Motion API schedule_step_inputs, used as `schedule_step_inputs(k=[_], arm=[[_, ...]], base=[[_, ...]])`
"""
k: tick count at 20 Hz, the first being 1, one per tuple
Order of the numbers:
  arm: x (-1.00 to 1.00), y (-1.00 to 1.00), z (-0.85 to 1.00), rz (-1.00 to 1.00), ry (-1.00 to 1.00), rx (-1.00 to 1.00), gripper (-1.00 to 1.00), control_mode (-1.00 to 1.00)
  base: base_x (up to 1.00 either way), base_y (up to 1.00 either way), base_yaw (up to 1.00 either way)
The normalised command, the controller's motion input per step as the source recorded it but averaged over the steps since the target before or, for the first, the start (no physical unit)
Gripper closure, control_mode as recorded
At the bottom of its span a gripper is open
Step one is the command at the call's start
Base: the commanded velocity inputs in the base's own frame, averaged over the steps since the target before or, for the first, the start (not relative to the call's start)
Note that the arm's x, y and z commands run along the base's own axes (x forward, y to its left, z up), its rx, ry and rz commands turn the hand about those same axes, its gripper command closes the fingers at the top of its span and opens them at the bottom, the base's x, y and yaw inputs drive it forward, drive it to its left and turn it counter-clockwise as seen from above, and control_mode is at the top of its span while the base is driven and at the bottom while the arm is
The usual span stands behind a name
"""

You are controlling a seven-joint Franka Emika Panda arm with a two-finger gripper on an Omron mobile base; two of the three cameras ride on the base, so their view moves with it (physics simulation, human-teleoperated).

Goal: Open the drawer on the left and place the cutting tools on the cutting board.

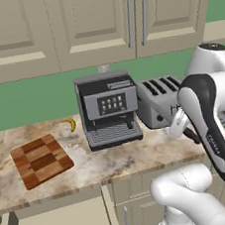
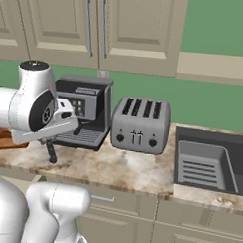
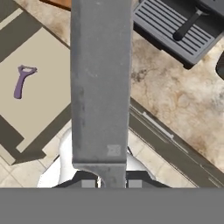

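Note:
My gripper (image 3: 111, 183) is shut on the handle end of a broad grey knife (image 3: 101, 78), whose blade rises up the middle of the hand view. The gripper (image 1: 189, 135) hangs over the counter's front edge, to the right of the coffee machine (image 1: 108, 110). Below and to the left, the drawer (image 3: 41, 100) stands open, with a small purple forked cutting tool (image 3: 22, 81) lying on its beige floor. The checkered wooden cutting board (image 1: 40, 160) lies flat at the counter's left end, well left of the gripper, with nothing on it.
A silver toaster (image 2: 141, 124) stands right of the coffee machine, and a dark sink (image 2: 207, 162) lies further right. A small yellow banana (image 1: 72, 123) rests behind the board. Wall cabinets hang above. Bare marble counter (image 1: 154, 152) runs in front of the appliances.

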Motion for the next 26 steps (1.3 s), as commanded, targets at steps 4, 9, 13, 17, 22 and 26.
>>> schedule_step_inputs(k=[4, 9, 13, 17, 22, 26], arm=[[0.06, -0.09, 0.00, 0.00, -0.01, 0.00, 1.00, -1.00], [0.52, -0.12, 0.00, 0.14, -0.02, 0.01, 1.00, -1.00], [0.54, -0.04, 0.00, 0.17, -0.01, 0.02, 1.00, -1.00], [0.48, 0.00, 0.00, 0.17, -0.01, 0.00, 1.00, -1.00], [0.51, 0.00, -0.01, 0.18, 0.00, 0.00, 1.00, -1.00], [0.42, 0.10, -0.08, 0.17, 0.00, 0.00, 1.00, -1.00]], base=[[0.00, 0.00, 0.00], [0.00, 0.00, 0.00], [0.00, 0.00, 0.00], [0.00, 0.00, 0.00], [0.00, 0.00, 0.00], [0.00, 0.00, 0.00]])
